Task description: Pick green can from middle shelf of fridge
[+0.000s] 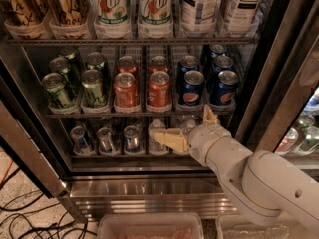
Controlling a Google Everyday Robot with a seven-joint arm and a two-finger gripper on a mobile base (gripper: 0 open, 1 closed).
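Note:
Several green cans [93, 87] stand in clear trays at the left of the middle shelf [134, 114] of the fridge [149, 193]; the front left one [56, 89] is nearest the door frame. My gripper [188, 127] is open and empty. One finger [169, 139] points left in front of the lower rack. The other finger [209, 115] points up at the shelf edge below the blue cans. The gripper is below and to the right of the green cans, apart from them.
Red-orange cans [158, 88] and dark blue cans [192, 87] fill the middle and right of the same shelf. Tall bottles [155, 9] stand on the rack above, small cans and bottles [105, 139] below. Cables [30, 218] lie on the floor at left. A clear bin [149, 227] sits at the bottom.

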